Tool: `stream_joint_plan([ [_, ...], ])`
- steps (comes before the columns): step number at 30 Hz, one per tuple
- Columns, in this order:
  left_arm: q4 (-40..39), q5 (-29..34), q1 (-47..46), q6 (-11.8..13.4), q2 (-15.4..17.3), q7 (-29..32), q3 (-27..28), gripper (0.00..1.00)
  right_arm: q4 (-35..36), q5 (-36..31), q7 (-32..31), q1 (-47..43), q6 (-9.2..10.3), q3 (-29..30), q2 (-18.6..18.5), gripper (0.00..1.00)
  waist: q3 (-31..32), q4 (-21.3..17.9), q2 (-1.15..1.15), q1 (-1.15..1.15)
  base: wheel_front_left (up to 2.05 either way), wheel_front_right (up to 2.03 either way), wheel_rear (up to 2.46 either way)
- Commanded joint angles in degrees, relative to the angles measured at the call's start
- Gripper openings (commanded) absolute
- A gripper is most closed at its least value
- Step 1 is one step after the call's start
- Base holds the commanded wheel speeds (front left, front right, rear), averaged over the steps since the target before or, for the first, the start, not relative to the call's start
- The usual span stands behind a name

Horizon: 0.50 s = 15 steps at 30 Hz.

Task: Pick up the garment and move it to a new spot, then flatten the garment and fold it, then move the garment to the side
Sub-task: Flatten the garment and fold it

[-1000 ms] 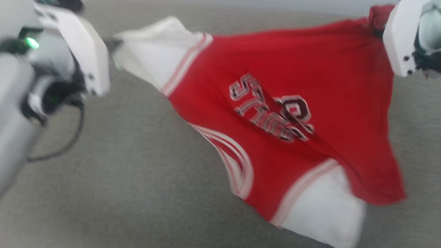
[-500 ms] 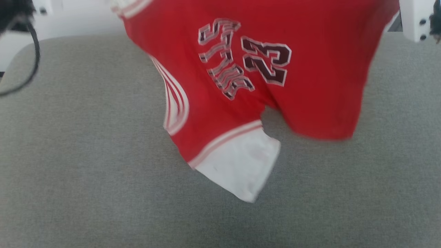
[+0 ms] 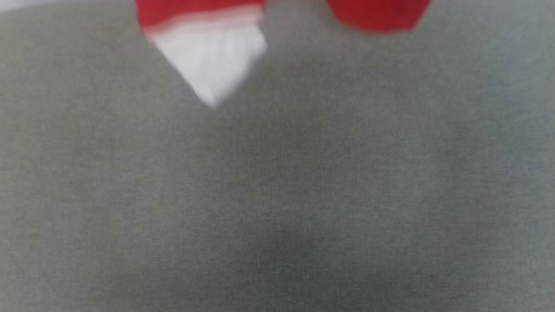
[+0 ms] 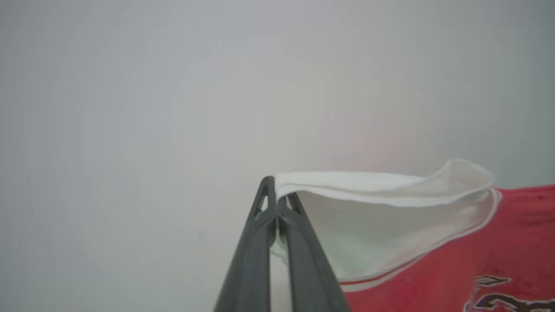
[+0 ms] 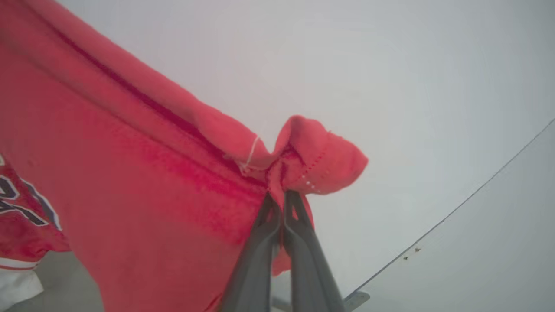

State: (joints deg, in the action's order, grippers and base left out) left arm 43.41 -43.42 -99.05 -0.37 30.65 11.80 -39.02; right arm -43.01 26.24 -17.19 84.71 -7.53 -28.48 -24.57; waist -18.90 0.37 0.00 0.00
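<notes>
The garment [image 3: 208,52] hangs in the air between the two hands, above a grey cloth-covered surface [image 3: 277,195] that takes up most of the blurred head view. In that view, its lowest parts dip in from the top edge. A white sleeve [image 3: 217,73] with striped trim points down at the upper left, and a red lobe [image 3: 377,15] sits at the upper right, with bare grey cloth between them. The blur hides whether the sleeve tip touches the surface. The left hand [image 4: 277,195] is closed, its two dark fingers pressed together on the edge of a white sleeve. From there the cloth runs off to that view's right into the red body, where a scrap of dark print shows at the lower corner. The right hand [image 5: 277,201] is also closed, pinching a bunched red corner that puffs out just above the fingertips. The red cloth falls away to that view's left and blocks most of that side. Behind both hands is a plain pale wall [image 4: 173,86]. In the right wrist view a thin dark line [image 5: 477,190] slants across the lower right, and a small metal bracket [image 5: 356,297] sits at its lower end.
</notes>
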Motion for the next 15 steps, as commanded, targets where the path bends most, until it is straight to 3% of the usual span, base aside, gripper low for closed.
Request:
stream_joint_plan([
  [1,1.53,1.5,-3.2,0.27,-0.27,-4.74,0.76,0.0,-1.98,-2.6,3.22,1.9,0.07,0.75,1.01,0.0,-2.62,-0.03,0.0,0.0,0.0,0.0,0.0],
  [5,4.91,5.1,-8.56,-0.87,-2.15,-16.11,0.57,0.0,-5.77,-10.33,14.52,6.19,0.07,3.92,2.88,0.0,-4.88,0.91,0.0,0.0,0.0,0.0,0.0],
  [8,8.04,5.65,-8.86,-2.5,-3.57,-21.23,0.18,0.0,-9.53,-13.75,18.3,5.95,0.05,5.01,5.13,0.0,-5.55,1.8,0.0,0.0,0.0,0.0,0.0],
  [15,13.45,2.59,-0.53,-6.82,-5.72,-18.06,-4.14,0.0,-16.73,-11.16,15.04,-0.34,0.05,1.63,7.59,0.0,-4.43,3.83,0.0,0.0,0.0,0.0,0.0],
])
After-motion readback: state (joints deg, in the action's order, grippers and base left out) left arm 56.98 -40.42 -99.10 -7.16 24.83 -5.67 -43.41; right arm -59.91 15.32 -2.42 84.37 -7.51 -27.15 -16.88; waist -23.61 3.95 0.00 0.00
